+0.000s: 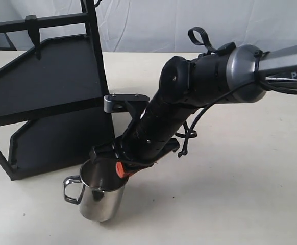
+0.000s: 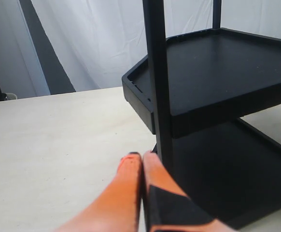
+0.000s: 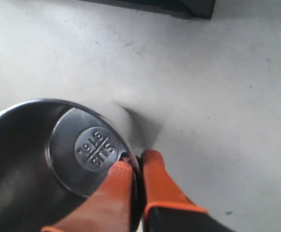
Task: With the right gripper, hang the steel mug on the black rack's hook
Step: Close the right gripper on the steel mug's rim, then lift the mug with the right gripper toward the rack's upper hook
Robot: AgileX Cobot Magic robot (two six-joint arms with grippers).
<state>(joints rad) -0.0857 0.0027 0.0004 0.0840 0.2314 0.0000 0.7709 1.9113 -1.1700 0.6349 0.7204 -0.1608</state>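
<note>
The steel mug (image 1: 100,196) stands upright beside the front corner of the black rack (image 1: 46,87), its looped handle (image 1: 71,189) turned away from the arm. My right gripper (image 1: 120,171) reaches down from the right and is shut on the mug's wall. In the right wrist view one orange finger (image 3: 114,186) is inside the mug (image 3: 49,159) and the other lies outside, pinching the rim at the right gripper (image 3: 136,162). The hook (image 1: 32,31) hangs from the rack's top bar at the far left. My left gripper (image 2: 140,157) is shut on nothing, next to a rack post (image 2: 155,87).
The pale table (image 1: 230,194) stretches bare to the right of the mug. A white curtain (image 1: 153,20) hangs behind. The rack's two trays (image 2: 227,72) fill the left wrist view's far side. A corner of the rack's base (image 3: 179,6) shows beyond the mug.
</note>
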